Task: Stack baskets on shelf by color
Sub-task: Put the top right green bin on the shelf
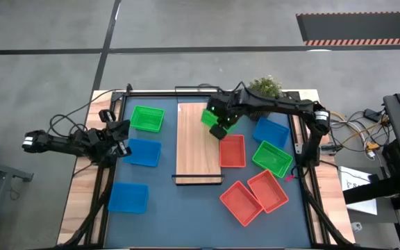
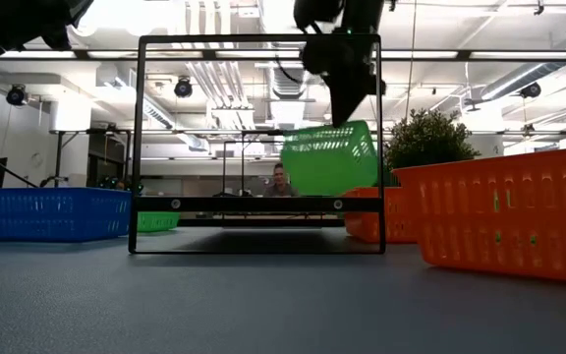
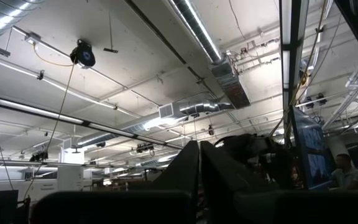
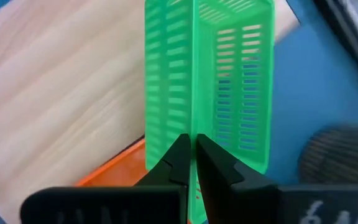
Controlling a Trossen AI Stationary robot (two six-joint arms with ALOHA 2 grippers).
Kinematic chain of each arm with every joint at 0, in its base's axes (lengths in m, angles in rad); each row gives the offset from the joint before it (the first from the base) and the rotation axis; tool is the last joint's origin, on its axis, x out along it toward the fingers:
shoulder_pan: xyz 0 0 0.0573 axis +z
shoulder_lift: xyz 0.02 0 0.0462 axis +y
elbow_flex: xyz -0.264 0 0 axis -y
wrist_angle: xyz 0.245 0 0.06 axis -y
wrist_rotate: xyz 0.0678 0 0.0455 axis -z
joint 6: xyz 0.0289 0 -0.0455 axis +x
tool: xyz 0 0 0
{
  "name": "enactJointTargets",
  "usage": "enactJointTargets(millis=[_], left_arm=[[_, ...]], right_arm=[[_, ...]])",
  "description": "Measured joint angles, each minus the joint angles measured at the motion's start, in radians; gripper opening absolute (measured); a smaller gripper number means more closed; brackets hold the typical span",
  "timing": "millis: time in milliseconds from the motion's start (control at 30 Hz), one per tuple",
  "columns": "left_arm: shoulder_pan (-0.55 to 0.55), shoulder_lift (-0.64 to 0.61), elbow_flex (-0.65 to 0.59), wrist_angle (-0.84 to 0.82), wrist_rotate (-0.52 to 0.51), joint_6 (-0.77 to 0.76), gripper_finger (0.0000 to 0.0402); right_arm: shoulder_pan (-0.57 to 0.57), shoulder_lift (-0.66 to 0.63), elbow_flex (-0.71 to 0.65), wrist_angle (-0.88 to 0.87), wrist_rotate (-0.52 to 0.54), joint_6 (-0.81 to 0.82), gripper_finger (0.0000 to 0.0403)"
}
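Your right gripper (image 4: 191, 155) has its jaws clamped on one wall of a green basket (image 1: 212, 119), which hangs tilted below them, clear of the worktop. The shelf (image 1: 198, 142) lies just beside and below, its long axis running lengthwise away from the jaws. The left gripper (image 1: 117, 139) waits well apart; its jaws are shut.

There were nine baskets in all: three green (image 1: 146, 119) (image 1: 272, 158) (image 1: 212, 118), three blue (image 1: 144, 152) (image 1: 128, 197) (image 1: 270, 132) and three red-orange (image 1: 232, 151) (image 1: 267, 190) (image 1: 240, 203). One wooden shelf (image 1: 198, 149) lay on the one bench (image 1: 186, 215). Two robot arms (image 1: 61, 143) (image 1: 283, 107) reached in, and one potted plant (image 1: 264, 86) stood at the far edge.
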Motion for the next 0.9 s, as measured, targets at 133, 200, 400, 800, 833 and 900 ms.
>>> enactJointTargets(millis=[133,200,400,800,833,900], left_arm=[[0.0,0.001,0.0,0.0,0.0,-0.001,0.0],[0.0,0.001,0.0,0.0,0.0,-0.001,0.0],[0.0,0.001,0.0,0.0,0.0,-0.001,0.0],[0.0,0.002,-0.001,0.0,0.0,-0.001,0.0],[0.0,0.002,-0.001,0.0,0.0,-0.001,0.0],[0.0,0.002,-0.001,0.0,0.0,-0.001,0.0]], right_arm=[[0.079,0.006,0.0,0.059,0.116,-0.154,0.0011],[0.11,0.013,0.0,0.097,0.172,-0.2,0.0011],[0.153,0.033,0.0,0.205,0.235,-0.326,0.0011],[0.127,0.086,0.0,0.295,0.287,-0.488,0.0011],[0.126,0.091,0.0,0.302,0.287,-0.503,0.0011],[0.12,0.102,0.0,0.322,0.288,-0.515,0.0011]])
